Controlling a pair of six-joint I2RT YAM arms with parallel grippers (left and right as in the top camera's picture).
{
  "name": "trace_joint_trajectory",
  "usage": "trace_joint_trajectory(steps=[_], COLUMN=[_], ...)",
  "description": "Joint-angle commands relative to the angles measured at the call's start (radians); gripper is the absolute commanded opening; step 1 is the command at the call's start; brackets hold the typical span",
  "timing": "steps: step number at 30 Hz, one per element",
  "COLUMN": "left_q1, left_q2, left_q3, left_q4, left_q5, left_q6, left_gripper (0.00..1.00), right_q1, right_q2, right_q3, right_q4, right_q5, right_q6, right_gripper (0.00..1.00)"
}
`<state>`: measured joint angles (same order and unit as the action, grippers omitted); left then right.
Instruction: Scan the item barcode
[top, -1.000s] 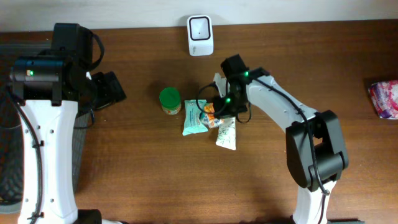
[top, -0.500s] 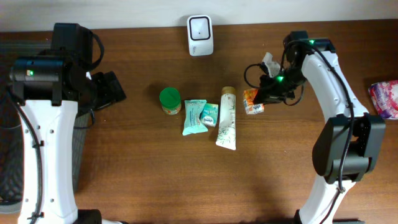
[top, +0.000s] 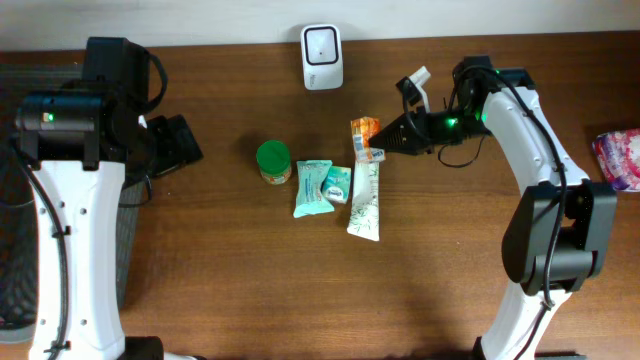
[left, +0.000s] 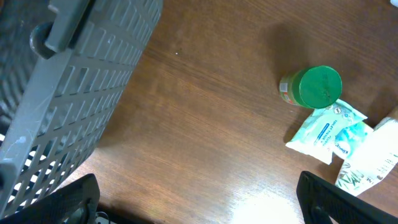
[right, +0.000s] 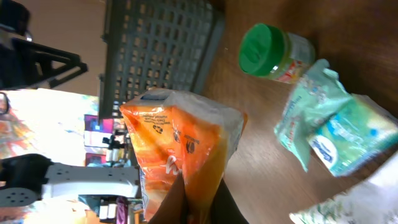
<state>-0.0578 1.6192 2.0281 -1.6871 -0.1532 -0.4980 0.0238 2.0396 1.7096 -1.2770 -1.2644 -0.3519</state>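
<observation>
- Nearest the robot's side of the bench (top: 250, 290) lies a white tube (top: 364, 202), set lengthwise, its cap end pointing away.
- Just left of the tube lies a small teal sachet (top: 338, 183), which touches a larger teal pouch (top: 310, 190).
- A green-lidded jar (top: 272, 160) stands just beside the pouch's far left corner.
- At the far right edge lies a pink packet (top: 620, 158), well apart from the rest.
- The left tool (left: 196, 193) hangs with its fingers spread wide and holds nothing. It is near a dark mesh basket (left: 68, 93) at the left edge.
- The right tool (top: 388, 143) is pressed together on an orange packet (top: 364, 138). In the wrist view the fingers pinch the packet's lower edge.
- The orange packet is at mid-bench, just beyond the tube's cap end, between the tube and the scanner. Whether it touches the tube I cannot tell.
- Farthest off, at the back edge, stands the white scanner (top: 322, 56).
</observation>
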Motion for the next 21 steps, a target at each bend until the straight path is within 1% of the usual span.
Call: trace_joint_trajectory(steps=[1, 4, 5, 7, 8, 10, 12, 13, 21], left_q1=[0.004, 0.004, 0.004, 0.004, 0.004, 0.004, 0.004, 0.004, 0.004], left_q2=[-0.016, -0.016, -0.016, -0.016, -0.016, -0.016, -0.016, -0.016, -0.016], left_q3=[0.011, 0.011, 0.011, 0.011, 0.011, 0.011, 0.011, 0.011, 0.011], left_q4=[-0.001, -0.001, -0.001, -0.001, -0.001, -0.001, -0.001, -0.001, -0.001], left_q5=[0.0, 0.0, 0.0, 0.0, 0.0, 0.0, 0.0, 0.0, 0.0], left_q6=[-0.013, -0.013, -0.013, -0.013, -0.013, -0.013, -0.013, -0.013, -0.013], left_gripper=[0.99, 0.99, 0.99, 0.99, 0.99, 0.99, 0.99, 0.99, 0.99], right_q1=[0.004, 0.004, 0.004, 0.004, 0.004, 0.002, 0.0, 0.0, -0.024], right_q2=[-0.022, -0.022, -0.022, -0.022, -0.022, -0.022, -0.022, -0.022, -0.022], right_q3=[-0.005, -0.005, -0.005, -0.005, -0.005, -0.005, -0.005, -0.005, -0.005], right_q4=[0.002, 0.002, 0.002, -0.008, -0.008, -0.001, -0.001, -0.002, -0.002], right_q5=[-0.087, -0.09, -0.09, -0.091, -0.096, -0.149, -0.259, -0.275, -0.268], right_q6=[-0.018, -0.026, -0.05, -0.141, -0.15, -0.15, -0.15, -0.149, -0.149], right_gripper=[0.04, 0.04, 0.04, 0.04, 0.04, 0.04, 0.04, 0.04, 0.04])
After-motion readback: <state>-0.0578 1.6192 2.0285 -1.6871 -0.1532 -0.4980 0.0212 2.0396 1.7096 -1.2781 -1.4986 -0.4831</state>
